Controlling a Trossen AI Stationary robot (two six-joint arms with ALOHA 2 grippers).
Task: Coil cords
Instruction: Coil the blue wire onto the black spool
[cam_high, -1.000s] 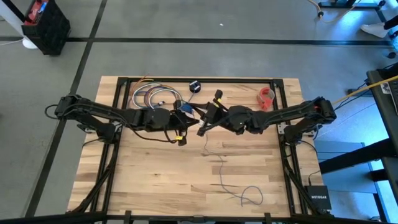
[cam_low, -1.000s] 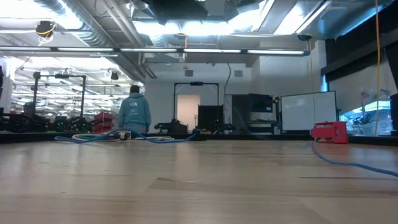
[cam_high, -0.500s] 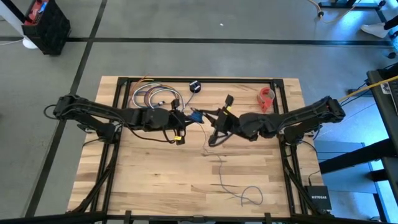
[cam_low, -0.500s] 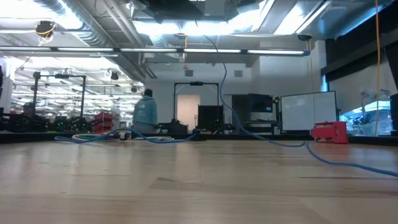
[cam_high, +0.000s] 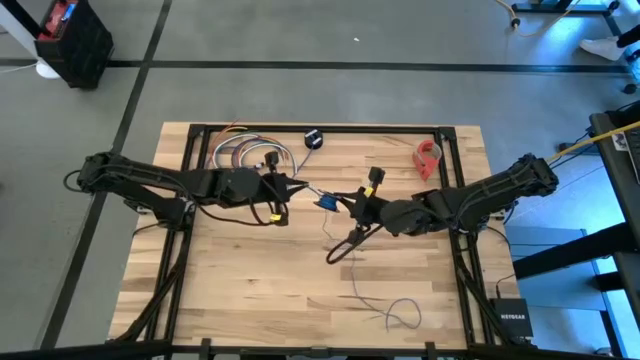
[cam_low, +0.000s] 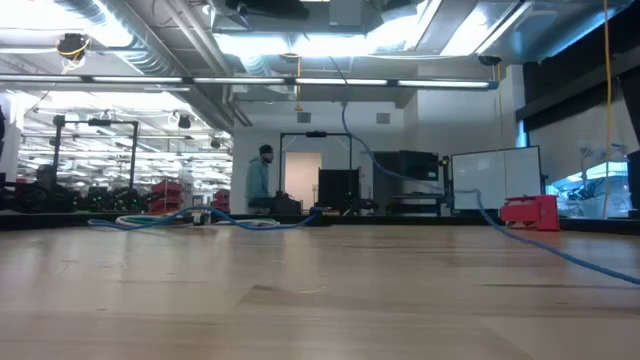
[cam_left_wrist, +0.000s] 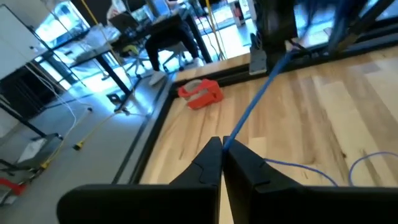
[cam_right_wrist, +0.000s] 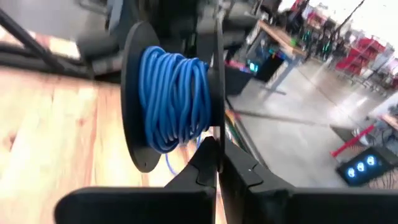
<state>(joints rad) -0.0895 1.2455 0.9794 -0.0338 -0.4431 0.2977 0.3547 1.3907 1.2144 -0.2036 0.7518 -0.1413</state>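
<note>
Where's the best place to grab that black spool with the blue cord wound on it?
Pinch the spool by its thin flat rim, coming edge-on from the side: the middle is packed with wound cord, while the flat disc fits between two fingers. The right gripper grips it that way.

This is a big open workshop or robotics lab, more industrial hall than office. The floor (cam_high: 300, 90) is bare grey concrete marked with dark tape lines. Overhead run exposed ducts (cam_low: 150, 30) and strip lights (cam_low: 300, 45). Past the far edge of the wooden bench (cam_low: 300, 290) stand dark equipment racks (cam_low: 335, 190), a whiteboard (cam_low: 495, 180) and red shelving (cam_low: 165, 192), and a person (cam_low: 258, 180) stands near a doorway. Other worktables (cam_left_wrist: 155, 37) sit beside this one. A network box (cam_high: 512, 312) lies on the bench's near right corner.
</note>
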